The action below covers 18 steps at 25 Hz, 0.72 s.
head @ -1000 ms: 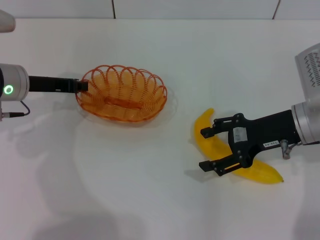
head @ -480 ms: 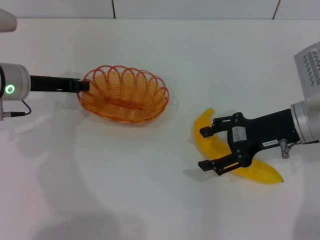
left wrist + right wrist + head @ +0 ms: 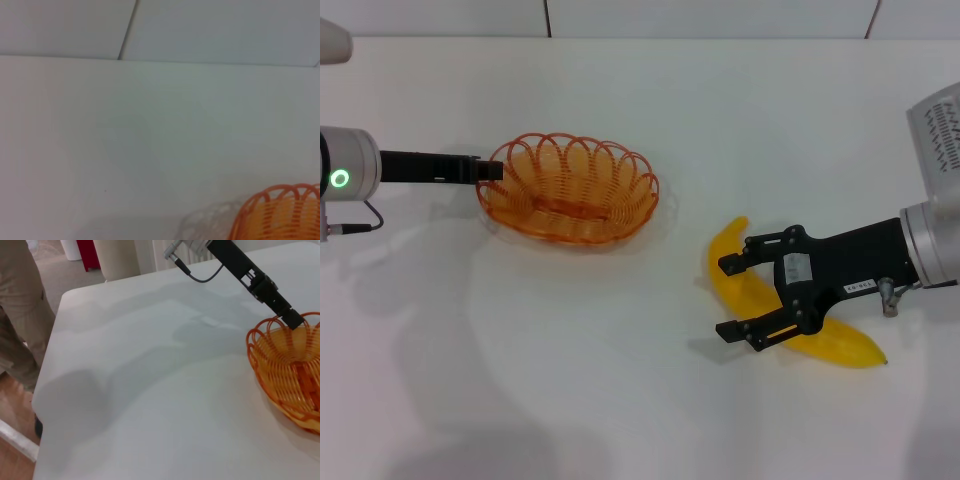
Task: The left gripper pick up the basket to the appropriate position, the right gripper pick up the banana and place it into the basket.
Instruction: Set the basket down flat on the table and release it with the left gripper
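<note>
Jaws of right gripper point(image 3: 727, 298) wide apart, straddling banana point(image 3: 740, 284).

The head camera looks steeply down on the white table point(image 3: 620, 400) from above. The left wrist camera sits low, facing the far wall. The right wrist camera looks leftward across the table. All three share the basket point(image 3: 568, 188) point(image 3: 280, 212) point(image 3: 292, 367).
</note>
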{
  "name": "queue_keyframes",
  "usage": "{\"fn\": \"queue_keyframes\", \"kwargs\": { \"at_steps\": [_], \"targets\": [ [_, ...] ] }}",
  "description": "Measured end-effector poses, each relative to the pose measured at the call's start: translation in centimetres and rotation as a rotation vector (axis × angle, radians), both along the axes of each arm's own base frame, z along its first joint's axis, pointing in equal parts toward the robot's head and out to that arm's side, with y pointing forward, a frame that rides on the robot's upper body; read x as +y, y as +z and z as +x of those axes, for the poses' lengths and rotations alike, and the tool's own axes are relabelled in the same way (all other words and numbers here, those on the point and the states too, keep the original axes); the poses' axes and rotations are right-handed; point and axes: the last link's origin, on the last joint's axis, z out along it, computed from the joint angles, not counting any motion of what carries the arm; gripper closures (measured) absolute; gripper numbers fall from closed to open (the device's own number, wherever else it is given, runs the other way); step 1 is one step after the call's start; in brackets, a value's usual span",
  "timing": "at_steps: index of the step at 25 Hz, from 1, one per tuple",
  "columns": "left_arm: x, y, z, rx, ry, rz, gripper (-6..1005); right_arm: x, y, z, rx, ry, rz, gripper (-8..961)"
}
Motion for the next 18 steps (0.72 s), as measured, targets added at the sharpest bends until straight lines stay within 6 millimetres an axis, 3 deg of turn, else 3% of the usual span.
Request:
{"fn": "queue_keyframes", "kwargs": {
  "at_steps": [18],
  "targets": [
    [0.17, 0.11, 0.14, 0.038, -0.081, 0.018, 513, -0.13, 0.04, 0.01, 0.003, 0.0, -0.005, 76]
  ]
}}
